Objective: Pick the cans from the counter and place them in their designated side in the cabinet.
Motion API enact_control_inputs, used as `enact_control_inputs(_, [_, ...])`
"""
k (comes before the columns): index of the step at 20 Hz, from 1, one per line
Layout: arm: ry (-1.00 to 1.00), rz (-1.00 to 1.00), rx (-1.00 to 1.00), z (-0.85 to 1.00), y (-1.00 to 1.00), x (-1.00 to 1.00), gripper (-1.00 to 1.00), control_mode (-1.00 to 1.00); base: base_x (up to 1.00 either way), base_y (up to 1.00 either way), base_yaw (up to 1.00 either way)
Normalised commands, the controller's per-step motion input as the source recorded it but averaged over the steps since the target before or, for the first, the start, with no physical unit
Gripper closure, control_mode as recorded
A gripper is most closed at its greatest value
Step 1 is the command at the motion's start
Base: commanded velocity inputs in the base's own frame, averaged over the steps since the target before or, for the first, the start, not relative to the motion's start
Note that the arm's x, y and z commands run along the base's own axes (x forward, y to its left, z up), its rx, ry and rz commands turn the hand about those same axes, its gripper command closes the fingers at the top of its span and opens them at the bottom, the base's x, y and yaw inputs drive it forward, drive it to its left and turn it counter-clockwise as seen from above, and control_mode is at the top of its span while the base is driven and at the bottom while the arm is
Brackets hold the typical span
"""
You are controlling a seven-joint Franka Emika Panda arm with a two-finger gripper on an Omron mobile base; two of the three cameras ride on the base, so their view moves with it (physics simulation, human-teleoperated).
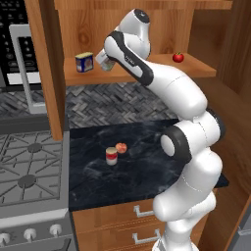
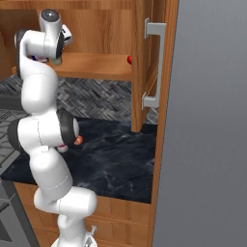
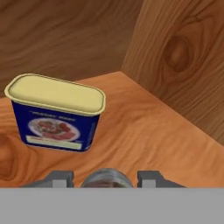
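Inside the warm-brown wooden cabinet (image 1: 147,73), your gripper (image 3: 105,178) has its fingers closed on a silver-topped can (image 3: 106,179), over the shelf. The squat blue-and-yellow tin (image 3: 57,113) stands just ahead-left of them; release carelessly and you may knock it. The red-and-white can (image 1: 112,156) waits on the black marbled counter (image 1: 142,171), far below.

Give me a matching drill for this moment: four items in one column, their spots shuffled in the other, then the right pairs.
Items:
1. blue-and-yellow tin
2. red-and-white can
3. silver-topped can
4. red fruit

Spots:
A. standing on the dark counter
B. between the fingers of the shut claw, over the shelf
C. right end of the cabinet shelf
D. left part of the shelf, near the side wall

Pairs: 1-D, 2-A, 3-B, 4-C
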Motion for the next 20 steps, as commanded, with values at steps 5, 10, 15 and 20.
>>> enact_control_inputs(5, [0.00, 0.01, -0.01, -0.35, 0.03, 0.21, 1.00, -1.00, 0.00, 0.00, 0.00])
enact_control_inputs(10, [0.00, 0.01, -0.02, -0.39, 0.02, 0.15, 1.00, -1.00, 0.00, 0.00, 0.00])
enact_control_inputs(15, [-0.06, 0.01, -0.03, -0.35, 0.00, 0.01, -1.00, -1.00, 0.00, 0.00, 0.00])
enact_control_inputs(20, [-0.07, 0.01, -0.02, -0.30, 0.00, 0.05, -1.00, -1.00, 0.00, 0.00, 0.00])
